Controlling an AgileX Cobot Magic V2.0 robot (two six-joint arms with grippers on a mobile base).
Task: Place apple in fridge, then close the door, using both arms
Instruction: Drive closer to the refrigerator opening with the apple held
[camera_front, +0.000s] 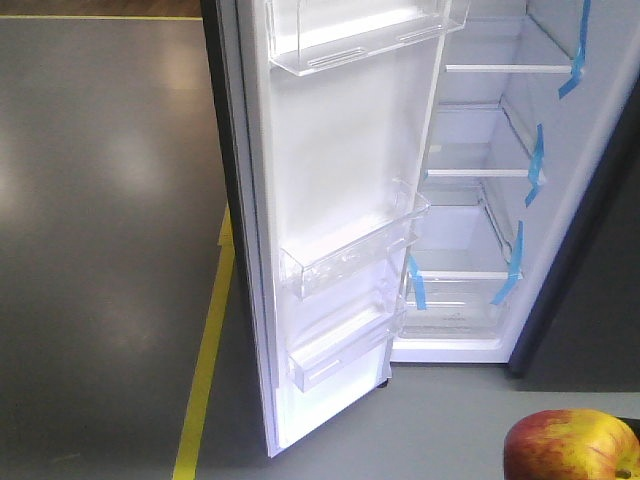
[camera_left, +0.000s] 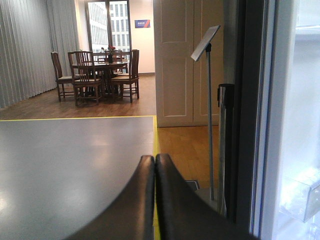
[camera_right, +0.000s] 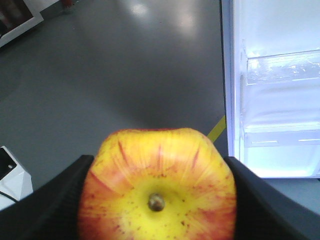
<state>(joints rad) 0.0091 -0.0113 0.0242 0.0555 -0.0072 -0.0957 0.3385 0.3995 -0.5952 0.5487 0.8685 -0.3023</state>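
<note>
The red and yellow apple fills the bottom of the right wrist view, with my right gripper shut on it and a black finger on each side. The apple also shows at the lower right of the front view, below the fridge, which stands open with a white inside, glass shelves and blue tape strips. The door is swung wide, its white lining and clear bins facing me. My left gripper is shut on nothing, its black fingers pressed together, with the door's edge to its right.
A yellow floor line runs along the grey floor left of the door. Beside the fridge stand a sign on a thin pole and a cream cabinet. A wooden table with chairs stands far back. A white box sits low left.
</note>
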